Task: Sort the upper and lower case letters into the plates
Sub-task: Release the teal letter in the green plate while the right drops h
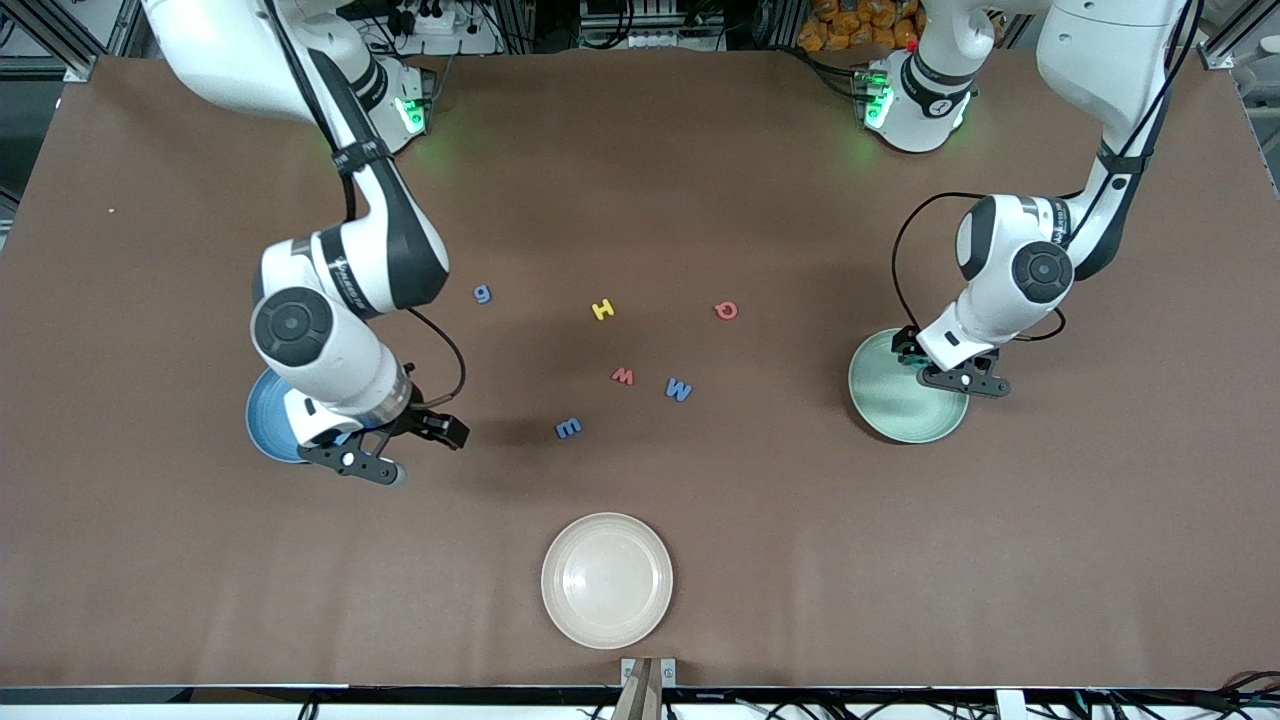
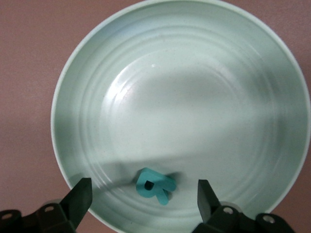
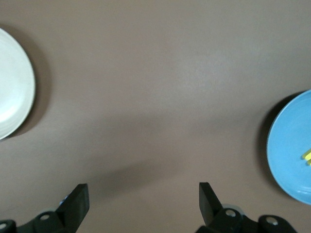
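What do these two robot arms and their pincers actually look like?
Both arms are glossy white with black joint bands and round black caps, and thin black cables loop alongside. The bases glow green. The left gripper and right gripper are black, each with two flat fingers.

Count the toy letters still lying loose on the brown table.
6: blue g, yellow H, red Q, red w, blue M, blue E, all mid-table between the plates. Others may hide under the arms.

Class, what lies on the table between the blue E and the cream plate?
Nothing: bare brown table separates the blue E from the cream plate, seen in the front view.
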Robot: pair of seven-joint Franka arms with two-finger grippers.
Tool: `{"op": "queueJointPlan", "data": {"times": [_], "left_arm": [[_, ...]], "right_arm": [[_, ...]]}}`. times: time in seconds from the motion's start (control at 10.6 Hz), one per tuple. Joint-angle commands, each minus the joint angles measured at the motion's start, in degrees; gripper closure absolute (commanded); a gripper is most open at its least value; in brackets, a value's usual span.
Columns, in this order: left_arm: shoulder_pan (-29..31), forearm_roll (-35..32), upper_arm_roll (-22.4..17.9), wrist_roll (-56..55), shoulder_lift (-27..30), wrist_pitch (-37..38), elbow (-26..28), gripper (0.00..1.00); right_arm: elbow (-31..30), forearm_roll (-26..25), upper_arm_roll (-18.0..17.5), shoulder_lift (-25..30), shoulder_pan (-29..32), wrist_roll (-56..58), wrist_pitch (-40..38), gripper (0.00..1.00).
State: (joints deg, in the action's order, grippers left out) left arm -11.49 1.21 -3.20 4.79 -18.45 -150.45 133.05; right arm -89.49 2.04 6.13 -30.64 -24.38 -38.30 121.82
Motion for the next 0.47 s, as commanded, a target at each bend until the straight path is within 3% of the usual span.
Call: {"op": "queueJointPlan", "data": {"times": [0.0,0.19,0.38], "left_arm": [[-1.25,3.09,0.30,-1.18,1.31,0.33,-0.07,0.04],[-1.61,3.88,3.71,-9.13,2.71,2.61,-0.33,0.04],[-2.39,3.89,9.41,-24.48,3.34,3.50,-0.77,0.04]], "right_arm": [[4.14,0.77,0.38,-5.03,-0.75,-8.07,-0.62,0.00],[6.07,0.77,0.46,-7.59,-3.73,-17.21,-0.53,0.00],[6.34,2.25,0.38,-7.77,-4.27,-22.59,-0.53,0.00]]}}
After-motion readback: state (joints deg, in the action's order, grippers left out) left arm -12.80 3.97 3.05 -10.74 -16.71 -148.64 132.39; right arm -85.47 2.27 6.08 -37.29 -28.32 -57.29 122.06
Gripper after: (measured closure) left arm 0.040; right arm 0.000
